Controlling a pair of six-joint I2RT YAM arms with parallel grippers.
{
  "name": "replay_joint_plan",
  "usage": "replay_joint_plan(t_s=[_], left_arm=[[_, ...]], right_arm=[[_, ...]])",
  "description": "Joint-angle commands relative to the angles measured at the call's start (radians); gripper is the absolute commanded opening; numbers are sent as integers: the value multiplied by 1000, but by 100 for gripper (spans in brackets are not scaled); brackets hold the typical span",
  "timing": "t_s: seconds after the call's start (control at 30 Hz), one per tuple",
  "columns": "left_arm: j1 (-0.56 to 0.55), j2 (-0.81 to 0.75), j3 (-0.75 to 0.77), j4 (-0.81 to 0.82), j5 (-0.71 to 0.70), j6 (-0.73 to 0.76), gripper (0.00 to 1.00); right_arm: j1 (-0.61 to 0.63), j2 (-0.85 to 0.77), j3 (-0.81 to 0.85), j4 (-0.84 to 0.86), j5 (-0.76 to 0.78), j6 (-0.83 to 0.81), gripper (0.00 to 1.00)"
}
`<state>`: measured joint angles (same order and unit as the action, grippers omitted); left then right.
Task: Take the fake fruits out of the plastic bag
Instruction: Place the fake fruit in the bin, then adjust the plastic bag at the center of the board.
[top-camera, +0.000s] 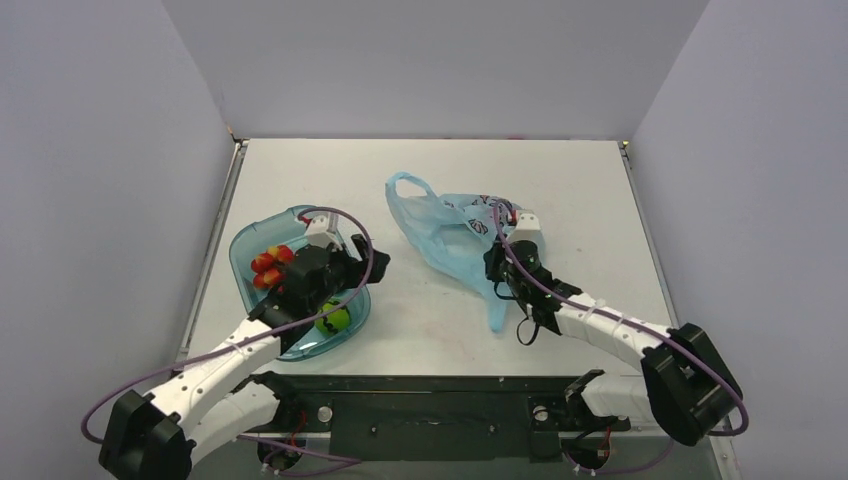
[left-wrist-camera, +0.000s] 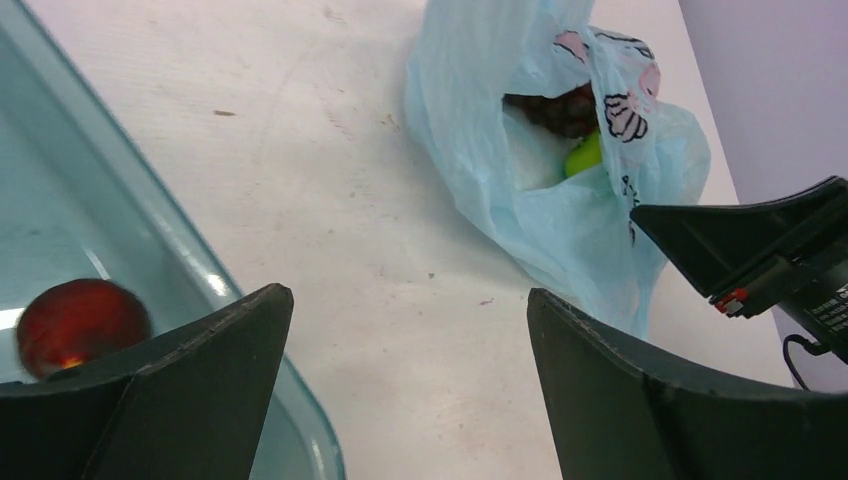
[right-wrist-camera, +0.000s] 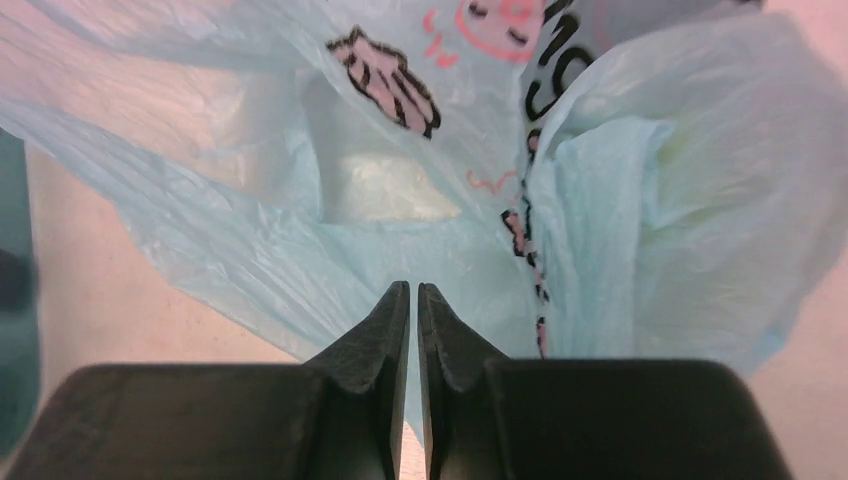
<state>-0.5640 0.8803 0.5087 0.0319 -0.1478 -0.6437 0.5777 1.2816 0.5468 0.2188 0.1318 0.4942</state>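
Near edge, 7 o'clock: left gripper (left-wrist-camera: 408, 300) spread wide, nothing held, poised over the teal tray (top-camera: 245, 250), which is rigid, glossy, translucent and shallow-walled. In the tray: red berry cluster (top-camera: 270, 264), knobbly and shiny, toward 10 o'clock of the gripper; green striped ball (top-camera: 333, 318), smooth and round, toward 6 o'clock. Near edge, 4 o'clock: right gripper (right-wrist-camera: 413, 290) pressed fully together, apparently nipping a fold at the near hem of the plastic bag (top-camera: 450, 235); amount of film caught not readable. Bag past table centre toward 1 o'clock, slumped flat; thin crinkly light-blue film, dark and pink printed pictures (right-wrist-camera: 385, 85), mouth gaping toward 9 o'clock. Through the mouth, from the left wrist view: dark grape bunch (left-wrist-camera: 560, 108), bumpy, deep inside; green apple (left-wrist-camera: 585, 155), hard and slick, just below it. Plum in the tray. Judged step: left reach into the bag for the next fruit. To do well: hold the right pinch low and steady to leave the mouth agape; enter along the white table (top-camera: 420, 320) from 9 o'clock, fingers wide; take the apple first, closing across its widest part; avoid trapping film. Farthest, 12 o'clock: handle loop (top-camera: 405, 190), limp.
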Motion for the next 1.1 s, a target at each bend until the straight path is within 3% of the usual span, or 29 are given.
replay_joint_plan(t_s=[0.0, 0.13, 0.2, 0.47, 0.57, 0.6, 0.77, 0.93, 1.07], left_arm=[[-40, 121, 76, 153, 170, -31, 85], [-181, 250, 131, 219, 86, 19, 85], [-258, 327, 194, 203, 51, 38, 85], [-357, 548, 314, 345, 50, 30, 82], [-359, 599, 341, 370, 92, 7, 82], [-362, 618, 352, 374, 97, 5, 82], [-374, 669, 355, 411, 100, -25, 81], [-374, 692, 385, 422, 110, -59, 76], [-375, 649, 368, 402, 88, -45, 75]], right_arm=[[14, -149, -45, 23, 241, -27, 16], [13, -232, -117, 36, 386, 12, 51], [3, -206, -119, 40, 393, 25, 57], [-11, -25, -19, -26, 312, 77, 60], [-15, 21, -3, -25, 279, 75, 56], [-18, 31, 19, -34, 274, 75, 50], [-37, 53, 34, -49, 232, 75, 1], [-40, -33, -22, 42, 134, 40, 0], [-41, -125, 29, 0, -56, 33, 0]])
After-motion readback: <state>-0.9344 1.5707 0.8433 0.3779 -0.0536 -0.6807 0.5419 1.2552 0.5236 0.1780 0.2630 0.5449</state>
